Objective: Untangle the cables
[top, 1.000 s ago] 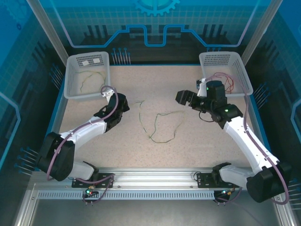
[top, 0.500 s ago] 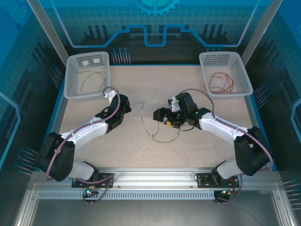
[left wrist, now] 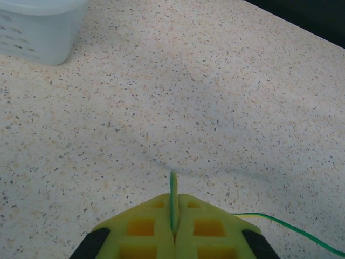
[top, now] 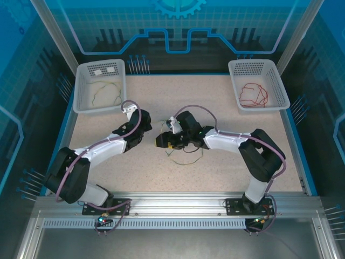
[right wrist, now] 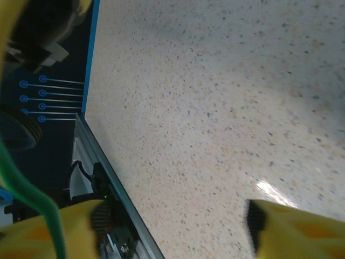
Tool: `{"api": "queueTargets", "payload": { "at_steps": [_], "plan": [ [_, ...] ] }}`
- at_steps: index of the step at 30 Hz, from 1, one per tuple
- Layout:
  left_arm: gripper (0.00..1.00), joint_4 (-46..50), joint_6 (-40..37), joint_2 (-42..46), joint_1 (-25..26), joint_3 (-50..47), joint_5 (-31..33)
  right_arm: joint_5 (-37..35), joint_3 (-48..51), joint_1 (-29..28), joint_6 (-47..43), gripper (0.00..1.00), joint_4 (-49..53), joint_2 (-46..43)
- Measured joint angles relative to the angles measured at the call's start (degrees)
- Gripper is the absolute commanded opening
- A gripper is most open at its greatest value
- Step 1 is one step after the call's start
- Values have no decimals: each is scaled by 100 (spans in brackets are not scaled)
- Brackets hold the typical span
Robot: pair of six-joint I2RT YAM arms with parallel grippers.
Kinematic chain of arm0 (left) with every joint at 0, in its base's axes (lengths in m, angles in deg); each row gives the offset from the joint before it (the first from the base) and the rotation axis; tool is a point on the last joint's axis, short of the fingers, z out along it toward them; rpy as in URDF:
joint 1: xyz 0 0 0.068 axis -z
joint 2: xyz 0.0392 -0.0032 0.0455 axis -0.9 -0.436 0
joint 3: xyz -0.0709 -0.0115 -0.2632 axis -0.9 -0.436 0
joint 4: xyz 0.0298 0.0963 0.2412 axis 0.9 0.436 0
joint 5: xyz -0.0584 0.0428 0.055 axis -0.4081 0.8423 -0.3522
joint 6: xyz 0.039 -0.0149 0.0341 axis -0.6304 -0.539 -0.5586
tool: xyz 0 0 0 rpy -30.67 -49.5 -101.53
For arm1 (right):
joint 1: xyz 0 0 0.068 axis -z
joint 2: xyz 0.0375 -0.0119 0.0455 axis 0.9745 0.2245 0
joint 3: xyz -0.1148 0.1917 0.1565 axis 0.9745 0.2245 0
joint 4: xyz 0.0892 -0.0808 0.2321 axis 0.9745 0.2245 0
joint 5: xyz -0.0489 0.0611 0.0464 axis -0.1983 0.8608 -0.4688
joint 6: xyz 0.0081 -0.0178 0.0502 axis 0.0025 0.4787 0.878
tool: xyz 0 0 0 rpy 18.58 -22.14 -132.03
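Note:
A thin yellow-green cable [top: 186, 160] lies in loose curls on the speckled table between the two arms. My left gripper [top: 147, 127] is shut on one end of it; in the left wrist view the green cable [left wrist: 172, 190] sticks up from the closed yellow pads [left wrist: 141, 226] and trails off to the right. My right gripper [top: 164, 142] hovers over the cable's middle, jaws wide apart with only table between them [right wrist: 172, 229]. A green strand [right wrist: 33, 200] runs past its left finger [right wrist: 81, 221]. A red cable [top: 253, 95] lies in the right basket [top: 280, 81].
The left basket [top: 81, 91] at the back left holds another yellow-green cable [top: 105, 90]. In the left wrist view its corner [left wrist: 38, 32] stands at the upper left. The table's blue edge and metal rail [right wrist: 108, 178] show in the right wrist view.
My right arm left the red cable in the right basket and swung left across the table to the yellow-green cable. My left gripper crept a little to the right, and the cable bunched up.

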Motion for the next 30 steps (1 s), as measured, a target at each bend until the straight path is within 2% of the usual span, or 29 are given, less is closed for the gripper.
{"api": "queueTargets", "payload": {
  "at_steps": [3, 4, 9, 12, 17, 23, 30],
  "plan": [
    [0, 0, 0, 0, 0, -7, 7, -52, -151, 11, -90, 3, 87, 0],
    [0, -22, 0, 0, -2, -28, 11, -87, -212, 20, -157, 0, 179, 0],
    [0, -57, -2, 0, -138, -232, 20, -216, -422, 90, -811, 0, 885, -330],
    [0, -199, -199, 0, -203, -350, -129, 208, -461, 269, -1259, 0, 1058, -715],
    [0, -1047, -732, 0, -105, -496, -1141, 1499, -726, 780, -1836, 0, 944, -890],
    [0, -2173, -1078, -249, 417, -516, -2264, 2761, -933, 846, -2321, 0, 544, -898],
    [0, -3252, -1102, -979, 925, -511, -3136, 3156, -997, 896, -2131, 0, -494, -914]
  ]
}}
